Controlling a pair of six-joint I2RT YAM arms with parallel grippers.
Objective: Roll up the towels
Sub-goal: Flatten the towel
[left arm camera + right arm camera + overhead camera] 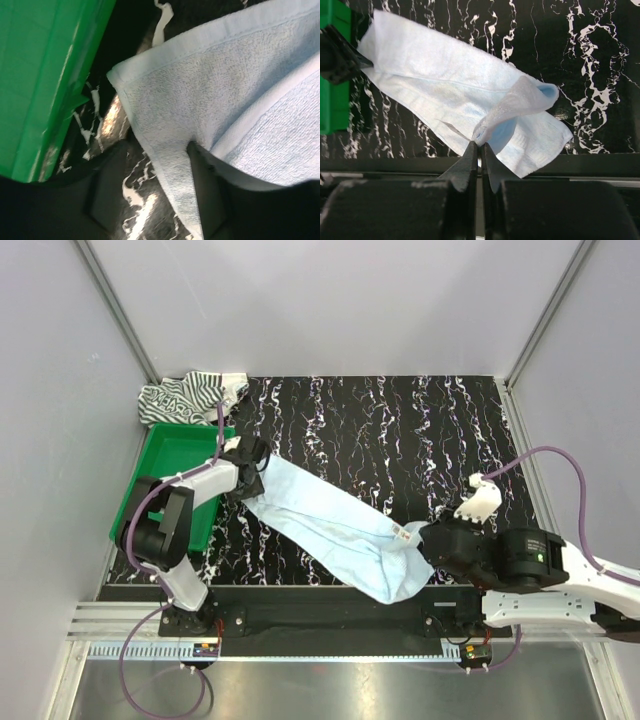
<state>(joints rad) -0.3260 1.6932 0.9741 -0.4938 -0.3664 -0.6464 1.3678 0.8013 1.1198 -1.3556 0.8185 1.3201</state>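
Your right claw (476, 146) is pinched shut on a small raised fold of the light blue towel (325, 520), held only at the very tips. From there the cloth runs away flat and diagonal across the table (420, 430) to your left claw (250, 462). At that end the hem lies between the fingers and one of them presses on top of the cloth. They are not yet clamped on it, only closing around it.

That is the main risk. While the left is not holding, any pull from the right is likely to drag the whole towel and bunch it rather than start a roll. The right's thin bite may also slip off the fold under tension. The towel corner just beside the right claw lies over the table's near edge and could slide off. The green tray (165, 465) sits just beside the left claw, so you may snag its wall. The striped towel (185, 398) lies crumpled beyond the tray, well apart from both claws.
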